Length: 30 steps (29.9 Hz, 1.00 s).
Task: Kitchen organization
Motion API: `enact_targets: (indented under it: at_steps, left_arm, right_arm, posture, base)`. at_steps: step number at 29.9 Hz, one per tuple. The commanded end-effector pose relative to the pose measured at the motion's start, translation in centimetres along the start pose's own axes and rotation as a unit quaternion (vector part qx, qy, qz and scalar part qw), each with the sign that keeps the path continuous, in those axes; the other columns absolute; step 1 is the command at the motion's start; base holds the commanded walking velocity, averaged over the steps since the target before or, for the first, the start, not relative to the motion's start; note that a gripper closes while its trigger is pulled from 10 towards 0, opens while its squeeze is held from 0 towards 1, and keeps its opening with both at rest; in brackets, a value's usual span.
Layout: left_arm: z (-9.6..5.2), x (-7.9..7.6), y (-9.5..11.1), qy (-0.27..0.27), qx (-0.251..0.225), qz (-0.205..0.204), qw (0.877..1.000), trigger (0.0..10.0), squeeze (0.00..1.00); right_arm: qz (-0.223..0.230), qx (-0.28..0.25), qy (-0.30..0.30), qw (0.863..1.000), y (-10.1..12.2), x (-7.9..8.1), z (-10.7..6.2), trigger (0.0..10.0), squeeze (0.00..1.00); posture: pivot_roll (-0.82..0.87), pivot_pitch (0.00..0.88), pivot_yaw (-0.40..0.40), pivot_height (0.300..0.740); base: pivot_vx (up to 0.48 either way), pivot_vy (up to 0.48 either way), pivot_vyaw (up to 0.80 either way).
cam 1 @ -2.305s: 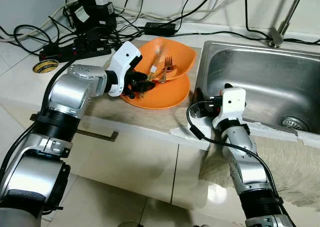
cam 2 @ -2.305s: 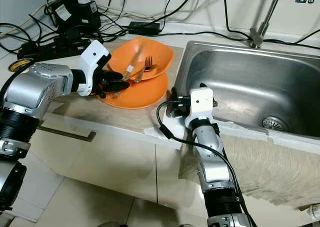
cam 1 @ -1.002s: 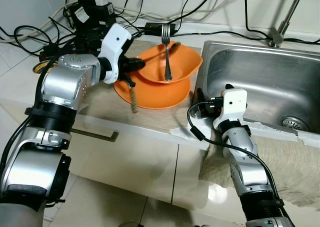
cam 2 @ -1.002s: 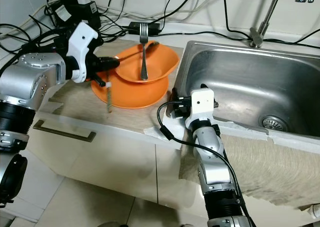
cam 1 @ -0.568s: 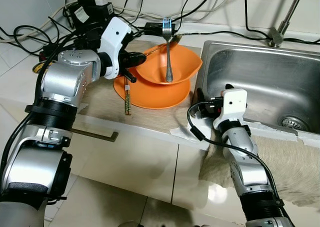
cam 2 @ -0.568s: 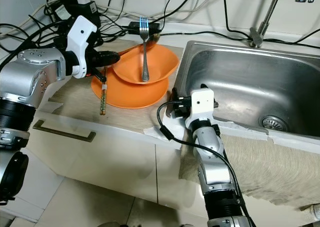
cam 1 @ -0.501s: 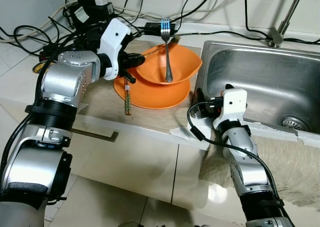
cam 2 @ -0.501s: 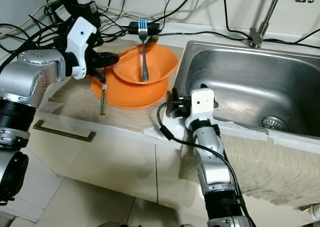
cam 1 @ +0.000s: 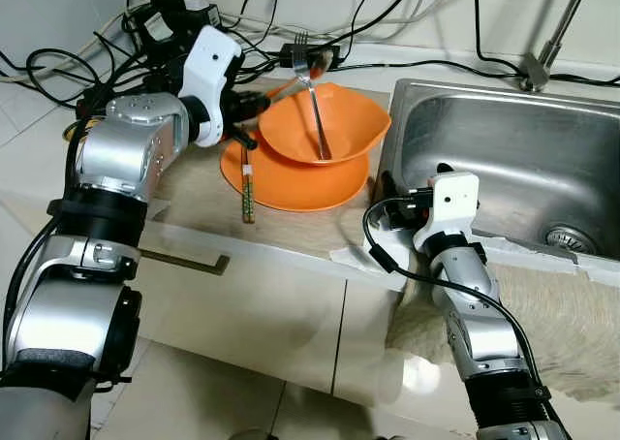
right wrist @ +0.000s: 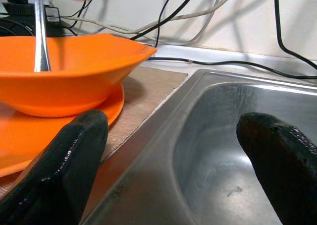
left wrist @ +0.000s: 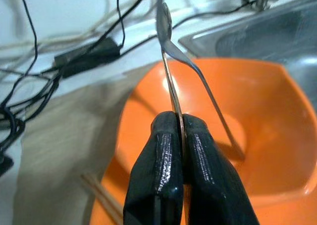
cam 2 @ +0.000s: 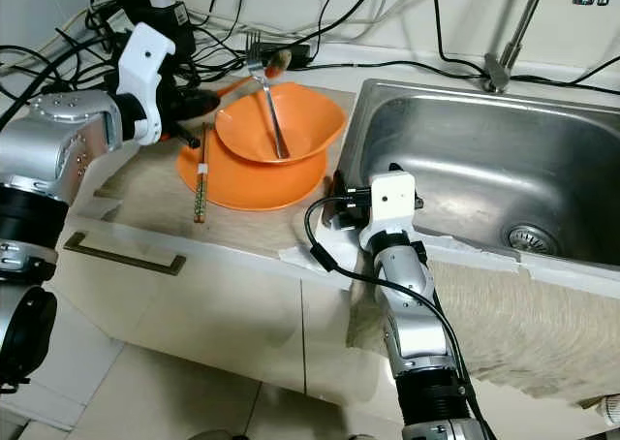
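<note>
The left gripper (left wrist: 177, 136) has its two black fingers pressed together on a thin metal handle — a spoon whose far end reaches over the rim of the orange bowl (cam 1: 351, 120). The gripper (cam 1: 254, 106) hovers just above the left edge of the bowl. One fork (cam 1: 312, 106) stands tilted inside that bowl, tines up near the back rim, handle end resting on the bowl's floor. The single bowl sits on one orange plate (cam 1: 291, 183). One pair of chopsticks (cam 1: 247, 186) lies half on the plate's left edge and half on the countertop (cam 1: 194, 198), pointing toward the front edge.

The right gripper (right wrist: 173, 155) rests at the front left corner of the steel sink (cam 1: 504, 159), its two fingers spread wide apart and holding nothing — one finger toward the plate, the other over the basin.

The countertop is a pale, wood-grained surface. One drain (cam 1: 565, 236) sits in the sink, and one tap stem (cam 1: 552, 43) rises behind it. A towel (cam 1: 562, 314) hangs over the front of the sink. Behind the bowl lies a tangle of black cables (cam 1: 145, 62) against a white wall, with one roll of tape (cam 1: 76, 130) at the left. Below are pale cabinet doors with one bar handle (cam 1: 184, 261).
</note>
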<state>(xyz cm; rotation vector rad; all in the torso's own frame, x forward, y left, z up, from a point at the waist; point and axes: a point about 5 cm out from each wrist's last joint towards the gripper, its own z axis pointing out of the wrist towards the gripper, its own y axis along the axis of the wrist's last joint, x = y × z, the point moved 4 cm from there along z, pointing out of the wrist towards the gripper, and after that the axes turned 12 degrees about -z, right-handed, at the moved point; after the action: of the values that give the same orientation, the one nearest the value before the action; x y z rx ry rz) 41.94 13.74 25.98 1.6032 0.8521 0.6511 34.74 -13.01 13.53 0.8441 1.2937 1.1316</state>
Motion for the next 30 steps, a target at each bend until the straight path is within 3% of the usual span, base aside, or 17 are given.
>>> enact_targets:
  at_steps: [1, 17, 26, 30]
  left_arm:
    - [-0.1, -0.2, 1.2, -0.005, -0.019, 0.004, 1.000, 0.0, 0.00]
    - [0.2, -0.4, 1.6, -0.002, -0.034, 0.029, 0.999, 0.0, 0.00]
    - [0.2, -0.5, 2.1, -0.002, -0.061, -0.015, 0.998, 0.0, 0.00]
    - [0.4, -1.8, 2.0, -0.027, -0.086, -0.056, 0.994, 0.0, 0.00]
  right_arm:
    - [0.009, 0.041, 0.007, 0.999, -1.9, 0.5, -0.5, 10.0, 0.00]
    - [0.010, 0.042, 0.006, 0.999, -2.0, 0.5, -0.5, 10.0, 0.00]
    - [0.012, 0.039, 0.001, 0.999, -1.7, 0.4, -0.3, 10.0, 0.00]
    - [0.021, 0.024, -0.006, 0.999, -0.3, 0.0, 0.5, 10.0, 0.00]
  posture:
    - [0.04, 0.000, 0.074, 0.740]
    - [0.04, 0.000, 0.078, 0.740]
    - [0.04, 0.000, 0.080, 0.740]
    - [0.05, 0.000, 0.070, 0.740]
  base:
    - [0.000, 0.000, 0.00]
    - [0.000, 0.000, 0.00]
    - [0.000, 0.000, 0.00]
    - [0.000, 0.000, 0.00]
